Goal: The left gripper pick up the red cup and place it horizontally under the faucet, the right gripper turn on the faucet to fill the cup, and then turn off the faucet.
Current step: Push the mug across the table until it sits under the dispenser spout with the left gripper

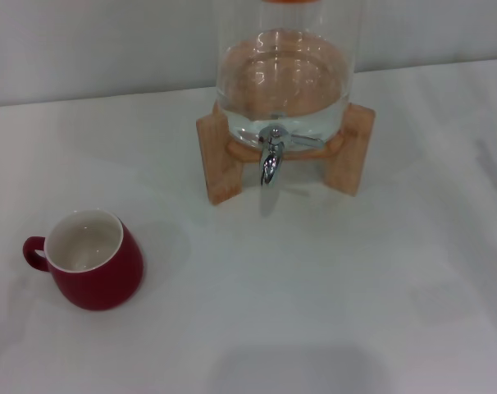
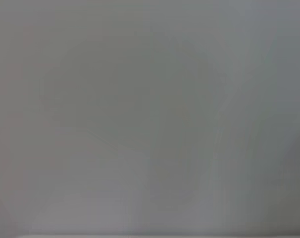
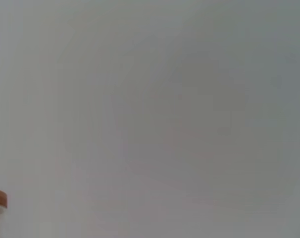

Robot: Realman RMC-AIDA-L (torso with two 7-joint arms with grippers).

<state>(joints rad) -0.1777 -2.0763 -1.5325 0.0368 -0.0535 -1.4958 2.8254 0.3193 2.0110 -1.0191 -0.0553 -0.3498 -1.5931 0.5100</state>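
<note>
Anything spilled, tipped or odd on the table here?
Nothing stands out. The red cup stands upright and empty, off to the left of the faucet. No water on the table. Neither end effector shows.

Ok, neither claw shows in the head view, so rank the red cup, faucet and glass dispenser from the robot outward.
1. Red cup: front, robot's left.
2. Faucet: centre, jutting toward the robot.
3. Glass dispenser: behind the faucet, on its wooden stand.

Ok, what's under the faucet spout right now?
Only bare white table lies below the faucet. The red cup stands apart, toward the robot's left. The space behind the spout, within the wooden stand, is mostly hidden.
</note>
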